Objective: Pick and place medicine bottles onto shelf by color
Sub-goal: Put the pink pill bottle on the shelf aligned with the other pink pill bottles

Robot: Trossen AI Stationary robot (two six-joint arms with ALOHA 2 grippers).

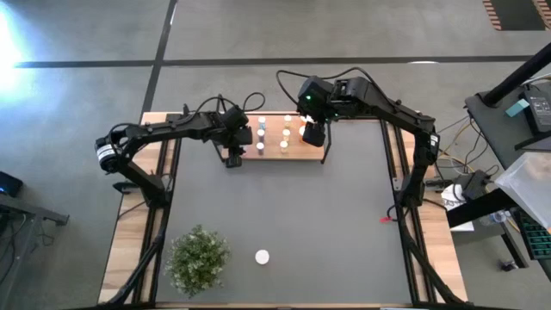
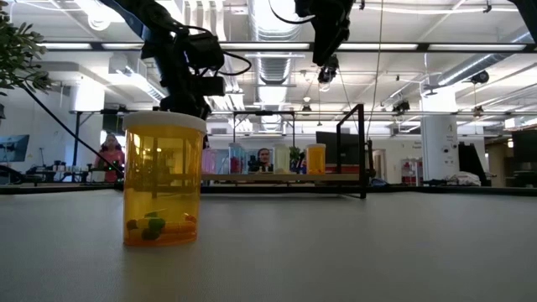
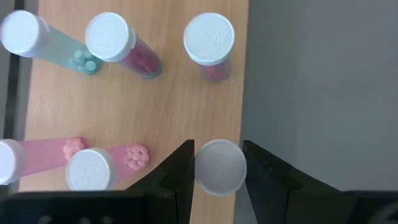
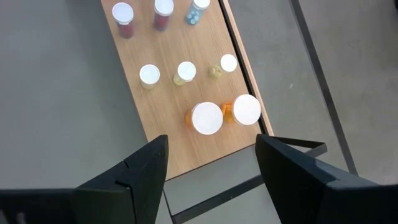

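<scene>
The wooden shelf [image 1: 280, 148] lies at the table's far middle and carries several white-capped medicine bottles: pink ones [image 3: 106, 165], dark red ones [image 3: 134, 53], a teal one [image 3: 62, 46] and two larger orange ones [image 4: 207, 118]. My left gripper [image 1: 234, 158] is at the shelf's near left corner, shut on one more bottle [image 3: 219, 167]. My right gripper [image 4: 211, 140] hangs open high above the shelf's right end, with nothing between its fingers. One orange bottle [image 2: 163, 180] stands upright on the mat near the table's front edge. My left gripper pinches the white cap [image 3: 205, 177] of a bottle between its two fingers, one on each side. The fingers [image 3: 180, 168] come steeply from above. The bottle is upright at the shelf's near edge. The cap hides its body and base, so I cannot tell whether it rests on the board.
A green potted plant [image 1: 198, 258] stands at the table's near left. Black wire frames [image 2: 352, 151] rise at the shelf's ends. The grey mat [image 1: 284, 215] between the shelf and the front bottle is bare. People show in the room behind the table.
</scene>
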